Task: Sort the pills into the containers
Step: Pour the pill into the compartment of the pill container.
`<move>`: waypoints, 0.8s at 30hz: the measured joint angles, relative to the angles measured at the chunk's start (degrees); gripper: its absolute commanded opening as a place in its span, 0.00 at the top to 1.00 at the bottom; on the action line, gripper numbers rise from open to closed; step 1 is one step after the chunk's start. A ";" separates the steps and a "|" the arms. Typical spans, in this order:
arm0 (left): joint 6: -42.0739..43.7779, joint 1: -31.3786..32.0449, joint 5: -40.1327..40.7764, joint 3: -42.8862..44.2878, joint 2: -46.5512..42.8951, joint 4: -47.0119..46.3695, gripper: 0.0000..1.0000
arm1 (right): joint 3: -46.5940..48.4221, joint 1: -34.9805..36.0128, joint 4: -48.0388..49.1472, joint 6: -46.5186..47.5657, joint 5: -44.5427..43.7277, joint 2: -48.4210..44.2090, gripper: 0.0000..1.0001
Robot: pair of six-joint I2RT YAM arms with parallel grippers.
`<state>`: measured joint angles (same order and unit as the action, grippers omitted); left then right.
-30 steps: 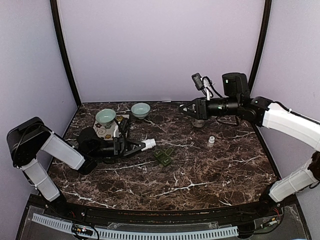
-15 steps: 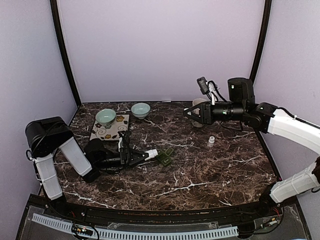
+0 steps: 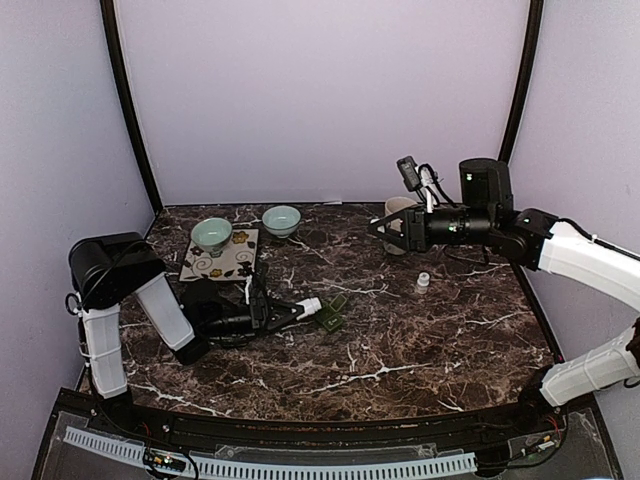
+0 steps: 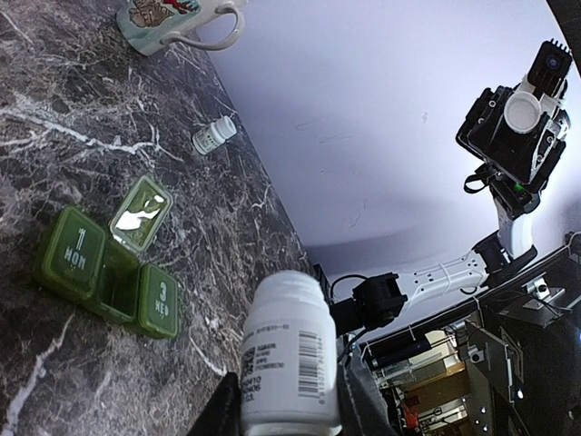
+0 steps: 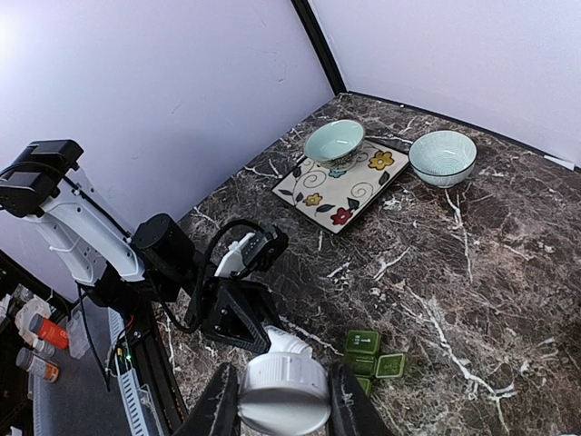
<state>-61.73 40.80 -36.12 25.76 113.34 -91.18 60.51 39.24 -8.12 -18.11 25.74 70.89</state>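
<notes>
Leftward of centre, the left arm has folded in closer to its base and carried its bottle forward over the last second. The dark green plastic pill box (image 4: 104, 263), a row of little lidded compartments, has not budged. It lies flat on the dark marble worktop (image 3: 420, 350), left of the middle, with its middle lid flipped up and the cells marked MON and WED shut. Close beside that open cell hangs the white plastic pill bottle (image 4: 289, 354), clamped on its side in the left gripper (image 3: 286, 311) with its neck toward the box, presumably so pills can be tipped in. Well apart and raised, the right gripper (image 3: 384, 227) pinches a round white cap (image 5: 283, 386), likely kept out of the way; it has drifted slightly forward and to the right. A small white vial (image 3: 423, 283) stands on the worktop near it and a cream mug (image 4: 172, 23) behind. Two pale teal bowls (image 3: 211, 235) and a flowered square plate (image 3: 222, 262) sit at the far left. Nothing lies between bottle and box.
</notes>
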 measured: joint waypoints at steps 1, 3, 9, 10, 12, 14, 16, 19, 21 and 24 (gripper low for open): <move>0.24 0.02 0.11 0.52 0.22 0.04 1.00 | 0.00 0.00 0.02 0.00 0.00 -0.07 1.00; 0.81 0.09 0.44 1.42 0.37 0.66 1.00 | 0.00 0.00 0.02 0.00 0.07 -0.07 1.00; 2.27 0.26 1.49 3.43 0.76 3.21 1.00 | 0.00 0.00 0.02 0.00 0.11 -0.07 1.00; 2.54 0.26 1.64 3.52 0.83 3.67 1.00 | -0.02 0.00 0.02 0.00 0.11 -0.07 1.00; 2.91 0.26 1.88 3.82 1.20 4.90 1.00 | -0.02 0.00 0.02 0.00 0.09 -0.07 1.00; 3.21 0.26 2.19 4.28 1.68 5.92 1.00 | -0.02 0.00 0.02 0.00 0.09 -0.07 1.00; 3.52 0.26 2.45 4.55 1.95 6.75 1.00 | -0.02 0.00 0.02 0.00 0.11 -0.07 1.00; 4.13 0.26 2.78 4.90 2.10 8.35 1.00 | -0.02 0.00 0.02 0.00 0.11 -0.07 1.00; 4.44 0.26 2.84 5.14 2.14 9.03 1.00 | -0.02 0.00 0.02 0.02 0.11 -0.07 1.00; 4.94 0.26 3.08 5.29 2.14 10.32 1.00 | -0.02 -0.02 0.02 0.02 0.13 -0.07 1.00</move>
<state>-56.80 41.06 -33.04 31.05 115.48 -80.86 60.49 39.22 -8.10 -18.09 25.87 70.83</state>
